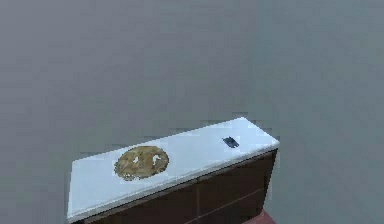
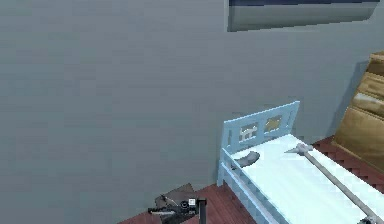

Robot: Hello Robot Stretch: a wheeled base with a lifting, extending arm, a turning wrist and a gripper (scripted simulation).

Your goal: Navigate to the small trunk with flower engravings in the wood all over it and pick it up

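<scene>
In the forward view one white-topped bench [image 1: 200,160] with brown drawer fronts stands against a grey wall, carrying one round golden-brown thing [image 1: 141,162] and one small dark flat thing [image 1: 230,142], well apart. In the arm side view one pale blue bed [image 2: 262,128] has one long thin grey rod [image 2: 330,175] lying on it, with a tan wooden piece [image 2: 365,110] beyond that is too cut off to identify. The pincer [image 2: 160,210] sits low over the reddish floor, and I cannot tell whether it holds anything.

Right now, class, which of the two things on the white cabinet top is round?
The golden-brown disc, toward the forward view's left; the small dark thing farther right is squarish and much smaller.
</scene>
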